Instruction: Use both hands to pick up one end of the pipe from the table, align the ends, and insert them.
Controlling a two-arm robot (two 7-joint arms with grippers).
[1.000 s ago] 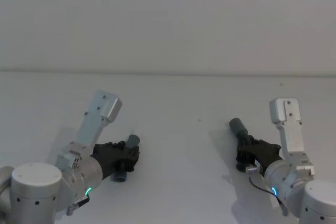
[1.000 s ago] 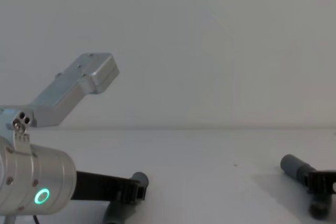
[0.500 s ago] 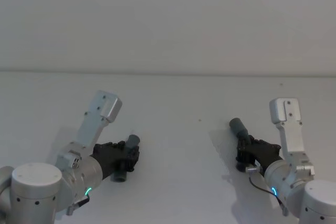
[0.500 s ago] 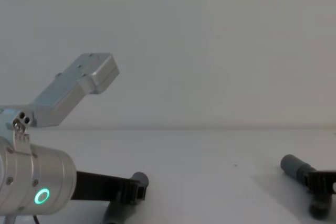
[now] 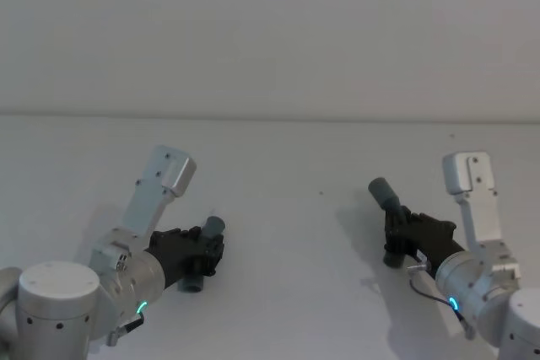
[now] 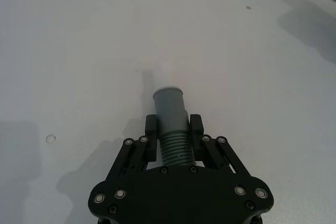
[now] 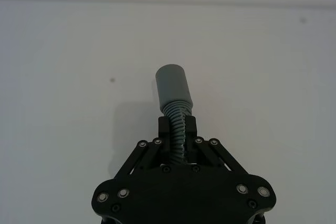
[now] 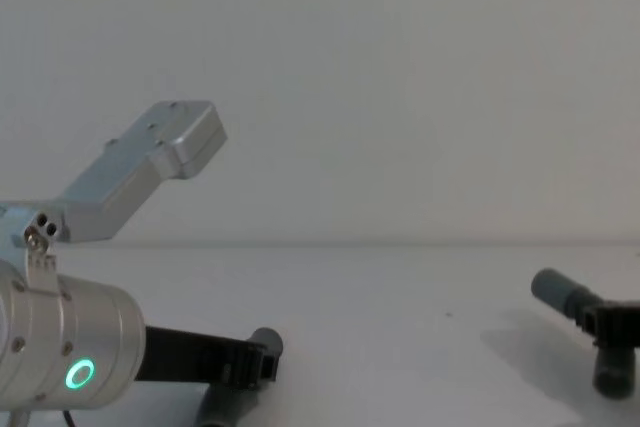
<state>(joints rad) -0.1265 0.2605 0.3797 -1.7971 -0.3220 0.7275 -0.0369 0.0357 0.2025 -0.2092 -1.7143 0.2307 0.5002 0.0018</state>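
My left gripper (image 5: 205, 248) is shut on the corrugated pipe (image 6: 175, 148) just behind its smooth grey cuff (image 6: 169, 106), low over the table (image 5: 278, 200) at the left. My right gripper (image 5: 398, 232) is shut on a second, separate pipe, and its grey cuff (image 7: 173, 85) sticks out past the fingertips, tilted up and toward the middle. The two pipes (image 5: 214, 226) (image 5: 381, 192) are far apart. In the chest view the left gripper (image 8: 262, 362) sits low at the left and the right gripper (image 8: 606, 323) at the right edge. Each pipe's middle is hidden by its gripper.
The white table runs wide and bare between the two grippers and back to a pale wall. My silver left forearm (image 8: 60, 357) with its green ring fills the chest view's lower left corner.
My right gripper has risen slightly, lifting its pipe end off the table. The left gripper and its end have not moved.
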